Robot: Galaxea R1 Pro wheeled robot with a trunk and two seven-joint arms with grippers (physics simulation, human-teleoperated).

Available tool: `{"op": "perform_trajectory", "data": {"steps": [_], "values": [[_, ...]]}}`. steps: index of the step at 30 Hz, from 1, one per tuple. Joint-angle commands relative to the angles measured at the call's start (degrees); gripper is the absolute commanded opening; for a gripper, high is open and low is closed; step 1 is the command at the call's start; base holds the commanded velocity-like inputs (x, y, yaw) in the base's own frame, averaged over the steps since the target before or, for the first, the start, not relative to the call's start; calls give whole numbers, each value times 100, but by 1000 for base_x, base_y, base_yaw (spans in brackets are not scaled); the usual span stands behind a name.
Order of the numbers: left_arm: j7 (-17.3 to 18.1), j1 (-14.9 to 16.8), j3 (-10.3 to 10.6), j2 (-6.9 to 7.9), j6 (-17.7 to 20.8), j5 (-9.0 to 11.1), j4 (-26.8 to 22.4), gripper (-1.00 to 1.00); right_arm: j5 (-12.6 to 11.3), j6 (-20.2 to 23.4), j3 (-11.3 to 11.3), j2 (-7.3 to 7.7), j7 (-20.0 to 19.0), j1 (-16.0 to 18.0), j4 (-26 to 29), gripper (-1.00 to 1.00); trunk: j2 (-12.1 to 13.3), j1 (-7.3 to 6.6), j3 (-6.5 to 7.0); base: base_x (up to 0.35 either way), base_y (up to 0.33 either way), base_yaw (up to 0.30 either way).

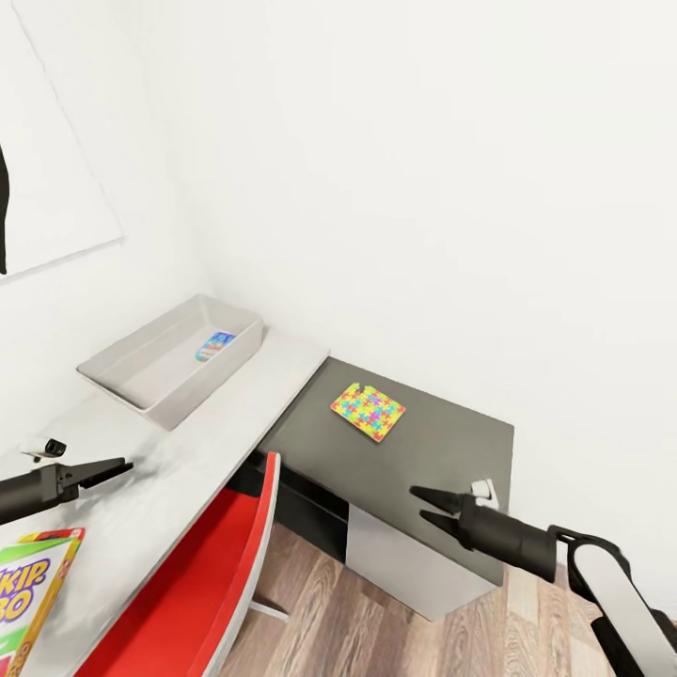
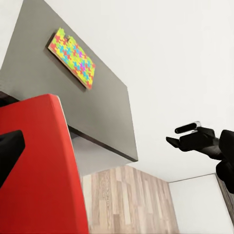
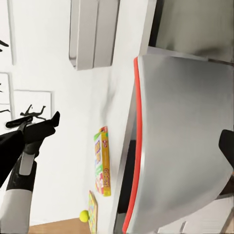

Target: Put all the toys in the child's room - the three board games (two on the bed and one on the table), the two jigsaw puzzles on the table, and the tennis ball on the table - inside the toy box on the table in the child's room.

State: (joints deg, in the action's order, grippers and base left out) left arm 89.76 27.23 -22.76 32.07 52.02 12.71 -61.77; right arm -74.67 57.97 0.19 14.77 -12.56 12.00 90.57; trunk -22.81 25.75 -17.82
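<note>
- the table takes up part of the lower half of my head view: its pale grey top runs from 8 o'clock up toward the middle, and its lower dark grey top joins on at about 4 o'clock.
- a red chair sits tucked under the pale top's edge, down at 6 to 7 o'clock.
- the toy box rests on the pale top near the wall, at about 10 o'clock from centre; a blue board game lies flat inside it toward its far end.
- the skip-bo box lies on the pale top at the 8 o'clock corner, partly cut off by the frame edge.
- one jigsaw puzzle lies flat on the dark top, just right of centre, well apart from the toy box.
- my left claw hangs over the pale top at 9 o'clock, fingers spread open, pinching nothing.
- my right claw hovers over the dark top's near edge at 4 o'clock, fingers a little spread, empty.
- the tennis ball shows in my right wrist view, small, beyond the skip-bo box, beside a patterned flat piece i can't make out.
</note>
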Motion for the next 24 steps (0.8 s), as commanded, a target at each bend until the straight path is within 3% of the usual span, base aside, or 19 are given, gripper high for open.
{"op": "perform_trajectory", "data": {"steps": [1, 6, 24], "values": [[24, 1, 0, 1, 59, -4, -1, 100, 118, -4, 1, -14, -57, 4, -1, 100, -10, 3, -10, 0, 0, -9], [24, -6, 5, -3, 55, -5, -1, 100, 319, -40, -23, -65, -72, 4, -11, 100, -10, 3, -9, 0, 0, -4], [24, -7, 9, -6, 54, -5, -2, 100, 374, -57, -152, -79, -271, 4, -14, 100, -10, 3, 21, -61, 12, -3]]}}
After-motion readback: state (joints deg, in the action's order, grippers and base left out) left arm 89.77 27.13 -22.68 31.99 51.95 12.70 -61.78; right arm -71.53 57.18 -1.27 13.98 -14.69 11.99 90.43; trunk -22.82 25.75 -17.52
